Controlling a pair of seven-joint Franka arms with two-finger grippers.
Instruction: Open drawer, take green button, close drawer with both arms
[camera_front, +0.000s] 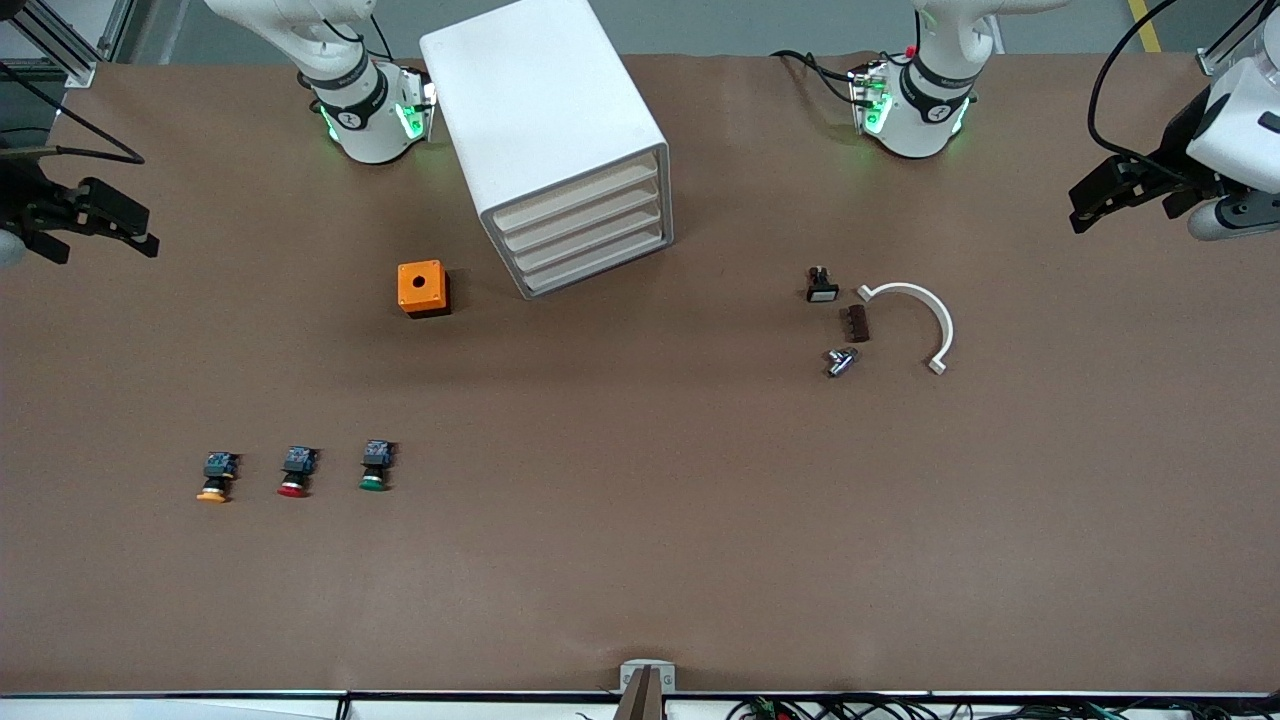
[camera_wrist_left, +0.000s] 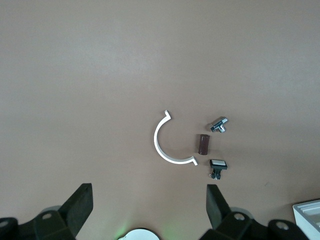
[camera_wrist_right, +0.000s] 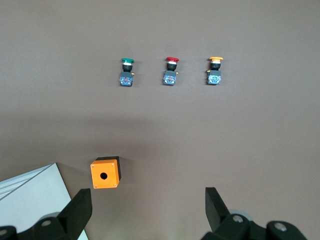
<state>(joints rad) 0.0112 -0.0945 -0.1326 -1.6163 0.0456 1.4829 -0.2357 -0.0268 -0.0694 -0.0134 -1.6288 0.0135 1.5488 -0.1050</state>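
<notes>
While all four fronts of the cabinet (camera_front: 560, 140) sit flush, the drawer (camera_front: 590, 262) is closed. Nearest the front camera's edge of the worktop (camera_front: 640, 560), toward the right arm's end, the button (camera_front: 375, 467) lies beside a red-capped button (camera_front: 296, 472) and an orange-capped button (camera_front: 216, 477). Farther back stands an orange box (camera_front: 423, 288), next to the cabinet. Each arm waits raised: the right hand (camera_front: 85, 222) over its end edge, the left hand (camera_front: 1135, 190) over its own, both spread and holding nothing.
</notes>
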